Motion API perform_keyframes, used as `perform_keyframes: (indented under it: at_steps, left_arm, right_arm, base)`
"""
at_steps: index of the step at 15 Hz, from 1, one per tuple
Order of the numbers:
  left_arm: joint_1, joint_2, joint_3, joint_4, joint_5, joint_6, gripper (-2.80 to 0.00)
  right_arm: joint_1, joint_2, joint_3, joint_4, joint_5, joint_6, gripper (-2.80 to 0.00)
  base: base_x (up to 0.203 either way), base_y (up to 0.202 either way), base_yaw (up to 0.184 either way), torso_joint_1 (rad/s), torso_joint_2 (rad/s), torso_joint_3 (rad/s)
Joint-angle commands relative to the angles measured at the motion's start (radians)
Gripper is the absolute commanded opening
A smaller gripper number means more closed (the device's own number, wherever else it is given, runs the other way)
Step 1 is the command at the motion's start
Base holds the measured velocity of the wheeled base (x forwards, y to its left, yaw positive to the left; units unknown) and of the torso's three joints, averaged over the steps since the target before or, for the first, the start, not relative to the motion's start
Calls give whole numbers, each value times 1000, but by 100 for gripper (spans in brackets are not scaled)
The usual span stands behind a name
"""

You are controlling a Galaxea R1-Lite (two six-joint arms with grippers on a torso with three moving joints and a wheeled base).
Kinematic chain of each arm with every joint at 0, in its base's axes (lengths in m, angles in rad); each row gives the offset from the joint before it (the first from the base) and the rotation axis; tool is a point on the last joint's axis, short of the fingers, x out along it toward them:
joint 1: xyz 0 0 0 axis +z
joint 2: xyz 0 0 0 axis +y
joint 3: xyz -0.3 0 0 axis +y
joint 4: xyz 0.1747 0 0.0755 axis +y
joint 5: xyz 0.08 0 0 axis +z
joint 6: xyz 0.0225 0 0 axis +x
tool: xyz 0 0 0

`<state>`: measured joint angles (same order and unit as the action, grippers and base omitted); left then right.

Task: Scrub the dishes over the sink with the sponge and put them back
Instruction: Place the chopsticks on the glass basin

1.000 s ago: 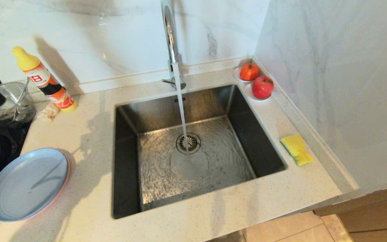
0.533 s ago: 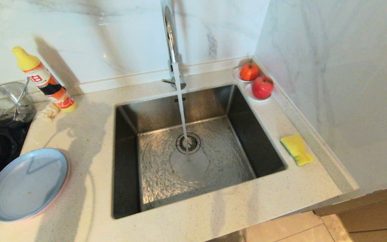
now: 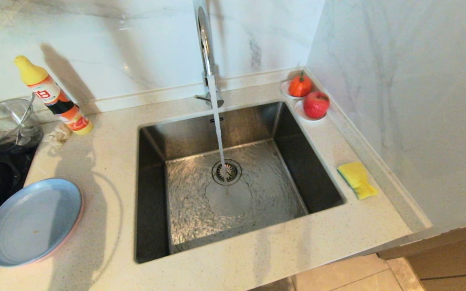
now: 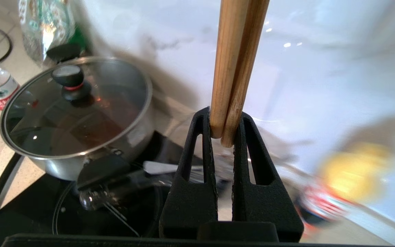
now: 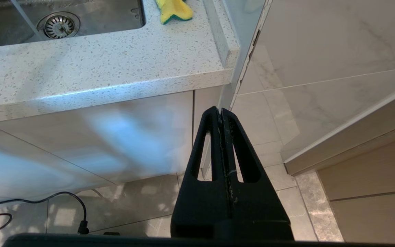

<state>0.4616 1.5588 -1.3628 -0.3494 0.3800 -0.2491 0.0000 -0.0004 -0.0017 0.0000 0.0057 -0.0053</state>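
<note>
The left hand (image 4: 224, 132) is nearly closed, its two black fingers pinching a pair of wooden chopsticks (image 4: 236, 65) at their lower ends; the sticks run straight out past the fingertips, side by side and touching. It hangs over the dark cooktop (image 4: 29, 206) near a lidded steel pot (image 4: 77, 113), outside the head view. The right hand (image 5: 220, 111) is fully closed on nothing and sits parked out past the counter's front edge (image 5: 108, 89), over the tiled floor.

The sponge (image 3: 357, 179) lies flat on the counter (image 3: 237, 266) just right of the sink (image 3: 225, 178), yellow face up, its long axis running from the sink's rim toward the near right, close to the raised ledge under the side wall. The light blue plate (image 3: 32, 221) rests flat at the counter's near left corner, its left rim over the cooktop; a pink plate's edge (image 3: 80, 214) shows beneath it. The faucet (image 3: 205, 48) pours a stream onto the drain strainer (image 3: 226, 171). An orange bottle (image 3: 55, 99) stands by the back wall, beside a glass bowl (image 3: 6, 121); two saucers with fruit (image 3: 316, 104) fill the far right corner. Bare counter lies between plate and sink.
</note>
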Motion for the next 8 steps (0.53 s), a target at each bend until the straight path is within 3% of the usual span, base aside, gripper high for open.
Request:
perform_keyframes:
  at_steps: [1,8]
  left_arm:
    - [52,132,20,-60,-19,-3,-280]
    - [81,312,46,-72,-34,-30,-280]
  right_arm:
    - [0,0,0,0,0,0,-280]
    - [0,0,0,0,0,-1,-280]
  base:
    - [0,0,0,0,0,0]
    - [0,0,0,0,0,0]
